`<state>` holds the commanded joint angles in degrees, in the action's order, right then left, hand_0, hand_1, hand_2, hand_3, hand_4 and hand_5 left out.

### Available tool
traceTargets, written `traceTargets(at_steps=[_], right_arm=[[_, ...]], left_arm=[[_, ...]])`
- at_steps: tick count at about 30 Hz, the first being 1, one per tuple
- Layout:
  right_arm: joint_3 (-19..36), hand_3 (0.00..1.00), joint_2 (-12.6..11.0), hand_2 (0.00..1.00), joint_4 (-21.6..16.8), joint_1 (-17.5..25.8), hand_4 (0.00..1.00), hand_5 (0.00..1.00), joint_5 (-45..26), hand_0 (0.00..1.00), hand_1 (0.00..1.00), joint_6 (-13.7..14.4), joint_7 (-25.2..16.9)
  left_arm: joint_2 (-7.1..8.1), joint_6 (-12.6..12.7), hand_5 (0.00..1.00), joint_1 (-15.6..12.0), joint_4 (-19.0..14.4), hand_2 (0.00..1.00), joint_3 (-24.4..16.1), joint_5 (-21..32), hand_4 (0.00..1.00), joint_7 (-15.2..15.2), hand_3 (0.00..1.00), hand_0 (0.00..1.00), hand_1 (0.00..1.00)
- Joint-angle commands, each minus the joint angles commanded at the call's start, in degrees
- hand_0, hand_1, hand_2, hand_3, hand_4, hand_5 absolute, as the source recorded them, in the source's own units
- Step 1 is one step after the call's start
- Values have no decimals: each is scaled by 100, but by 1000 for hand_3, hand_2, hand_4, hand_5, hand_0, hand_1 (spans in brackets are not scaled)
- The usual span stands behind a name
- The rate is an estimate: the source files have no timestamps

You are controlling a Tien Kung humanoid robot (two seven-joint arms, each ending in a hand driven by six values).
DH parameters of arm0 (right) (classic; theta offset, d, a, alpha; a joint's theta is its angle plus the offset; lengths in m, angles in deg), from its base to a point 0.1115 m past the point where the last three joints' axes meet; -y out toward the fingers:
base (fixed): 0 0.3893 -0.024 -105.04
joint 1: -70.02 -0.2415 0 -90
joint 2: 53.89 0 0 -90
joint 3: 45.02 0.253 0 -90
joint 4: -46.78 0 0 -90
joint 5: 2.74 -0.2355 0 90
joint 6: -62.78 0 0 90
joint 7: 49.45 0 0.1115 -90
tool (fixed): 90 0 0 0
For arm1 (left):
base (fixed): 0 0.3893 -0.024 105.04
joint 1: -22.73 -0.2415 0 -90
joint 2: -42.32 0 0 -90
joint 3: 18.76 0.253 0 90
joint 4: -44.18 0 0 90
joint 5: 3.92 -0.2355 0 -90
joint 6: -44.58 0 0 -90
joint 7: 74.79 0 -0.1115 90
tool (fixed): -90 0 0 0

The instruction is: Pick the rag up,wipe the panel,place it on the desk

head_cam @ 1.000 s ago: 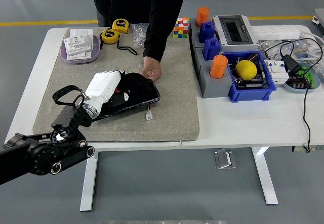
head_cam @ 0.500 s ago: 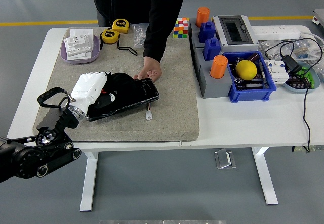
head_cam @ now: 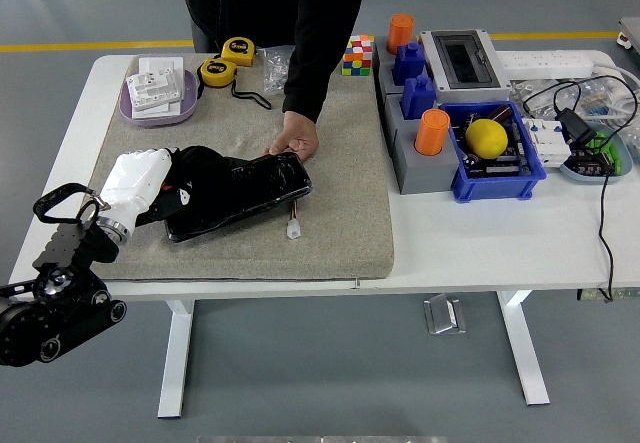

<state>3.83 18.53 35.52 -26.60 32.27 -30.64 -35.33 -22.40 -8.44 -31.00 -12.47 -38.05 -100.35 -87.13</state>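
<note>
Gripping a black rag point(head_cam: 190, 178), the left hand point(head_cam: 135, 183) in its white glove presses it on the left end of the glossy black panel point(head_cam: 245, 195), which lies on the grey mat point(head_cam: 340, 213). A person's hand point(head_cam: 297, 142) steadies the panel's far edge. Right, a blue bin point(head_cam: 520, 178) holds a yellow ball point(head_cam: 487, 137); far left, a purple tray point(head_cam: 135, 113) holds white parts point(head_cam: 160, 84).

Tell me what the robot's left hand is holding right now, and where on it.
The left hand presses a black rag on the panel's left end; the exact grip point cannot be told.
</note>
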Motion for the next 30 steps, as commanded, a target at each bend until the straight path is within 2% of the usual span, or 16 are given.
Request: traceTargets(at_steps=[7, 13, 17, 22, 26, 30], right_arm=[[18, 592, 6, 698, 4, -2, 995, 541, -3, 752, 566, -4, -3], [54, 592, 21, 698, 1, -2, 996, 541, 6, 752, 566, 0, -5], [77, 592, 35, 698, 3, -2, 995, 541, 3, 752, 567, 2, -2], [87, 592, 52, 698, -15, -32, 995, 540, 10, 752, 566, 23, -4], [86, 591, 59, 698, -24, -54, 995, 540, 5, 752, 566, 36, 0], [61, 591, 71, 698, -21, -59, 995, 540, -24, 752, 566, 33, 11]], left_arm=[[194, -2, 2, -51, -93, 488, -86, -111, 283, 7, 465, 187, 126], [471, -12, 2, -276, -148, 487, -467, -224, 283, 12, 464, 187, 126], [585, -14, 2, -402, -74, 487, -646, -247, 287, 32, 463, 185, 125], [595, 0, 2, -476, 176, 487, -814, -162, 285, 102, 463, 187, 125], [551, 0, 2, -506, 443, 486, -847, 29, 284, 210, 462, 187, 126], [444, 0, 2, -532, 828, 486, -774, 335, 284, 367, 462, 187, 126]])
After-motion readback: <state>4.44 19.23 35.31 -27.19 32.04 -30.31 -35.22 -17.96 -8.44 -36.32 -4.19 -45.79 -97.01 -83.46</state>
